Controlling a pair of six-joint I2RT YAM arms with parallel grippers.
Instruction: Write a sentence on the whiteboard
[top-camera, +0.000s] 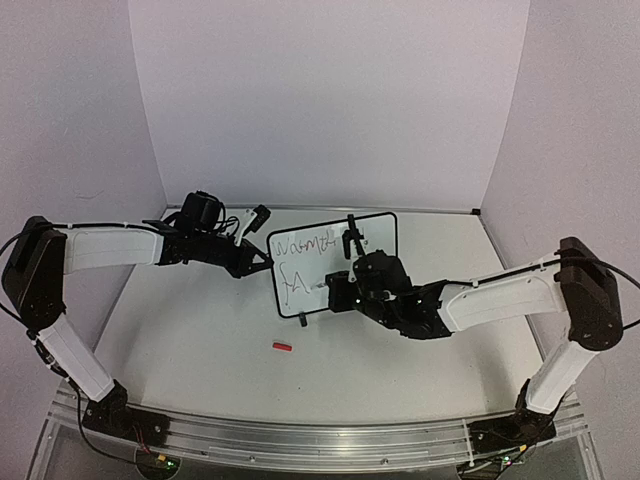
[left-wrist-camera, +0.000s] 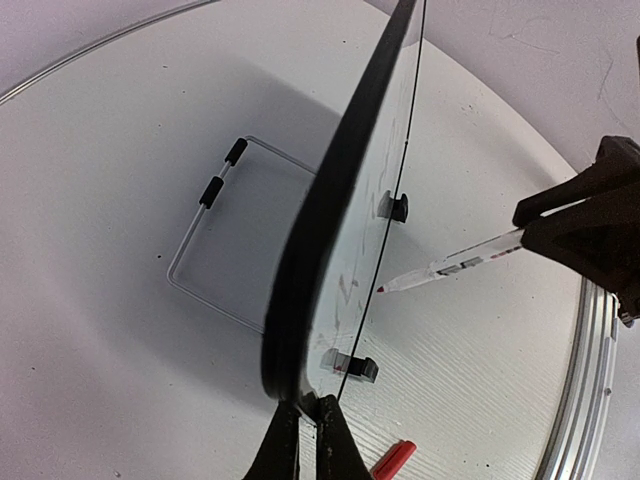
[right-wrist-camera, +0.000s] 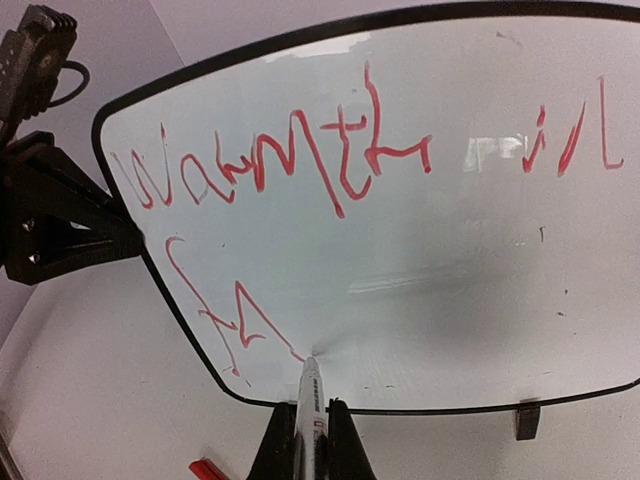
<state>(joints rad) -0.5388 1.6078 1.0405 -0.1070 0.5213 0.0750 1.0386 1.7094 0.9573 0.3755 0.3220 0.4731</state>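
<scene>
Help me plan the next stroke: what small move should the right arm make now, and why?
Probably slide the marker rightward along the whiteboard to begin the next letter: its tip rests at the end of the red "fa", with bare board beyond, and the left tool clamps the board's edge.

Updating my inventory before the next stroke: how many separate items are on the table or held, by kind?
whiteboard: 1
marker: 1
red cap: 1
Total: 3
</scene>
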